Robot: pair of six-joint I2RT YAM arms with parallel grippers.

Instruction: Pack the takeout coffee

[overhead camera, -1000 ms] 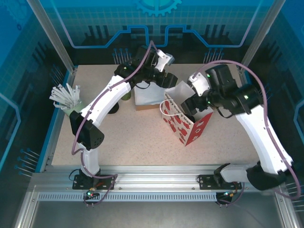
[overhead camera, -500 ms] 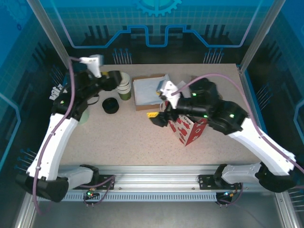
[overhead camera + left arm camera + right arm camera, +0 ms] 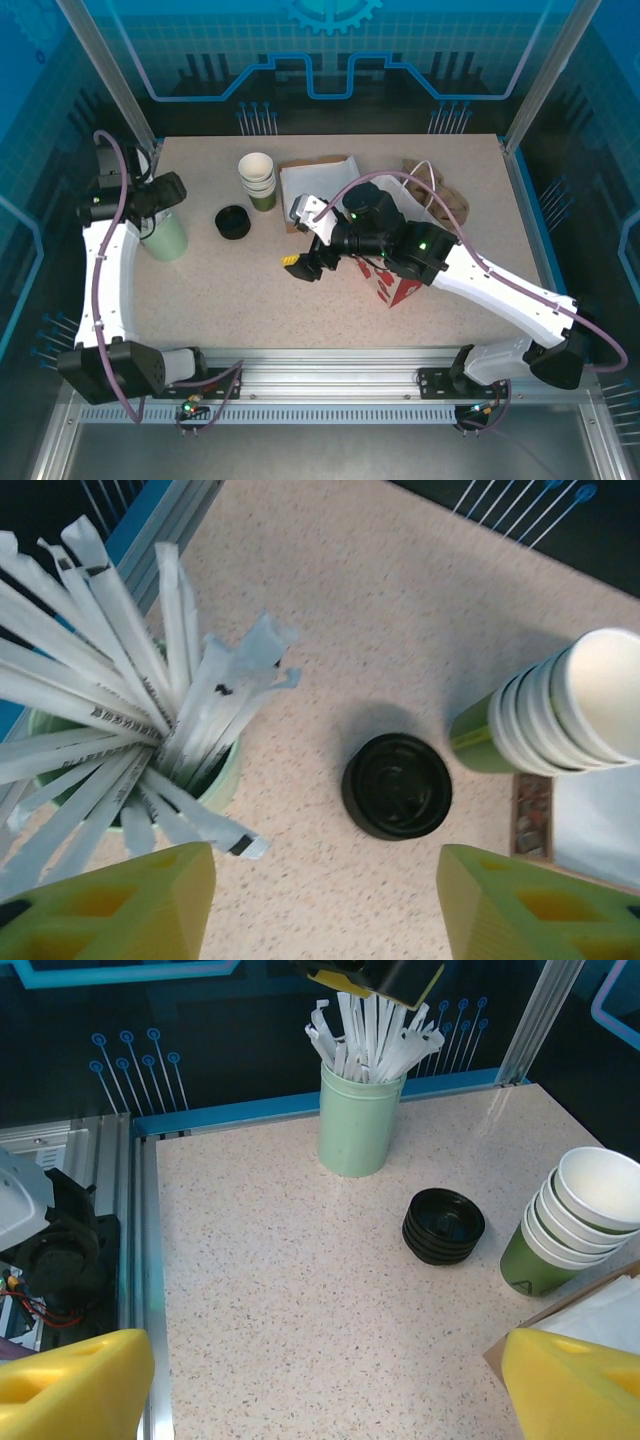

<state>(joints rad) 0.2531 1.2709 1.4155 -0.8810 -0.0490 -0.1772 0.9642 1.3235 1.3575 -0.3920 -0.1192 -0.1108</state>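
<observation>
**Nothing packed yet**

Left hand (image 3: 325,900), spread and empty, over a mint cup (image 3: 168,240) of white wrapped sticks (image 3: 120,680). Round black lids (image 3: 233,221) stacked beside nested green paper cups (image 3: 260,185) on the speckled table (image 3: 260,300). Right hand (image 3: 325,1385) spread, empty.

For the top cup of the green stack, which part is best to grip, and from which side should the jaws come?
Probably its rim, from straight above, one jaw inside the open mouth and one outside. The top cup stands upright, nested in the green stack, so only a narrow band below its rim is free; a side grip may catch the next cup.
</observation>
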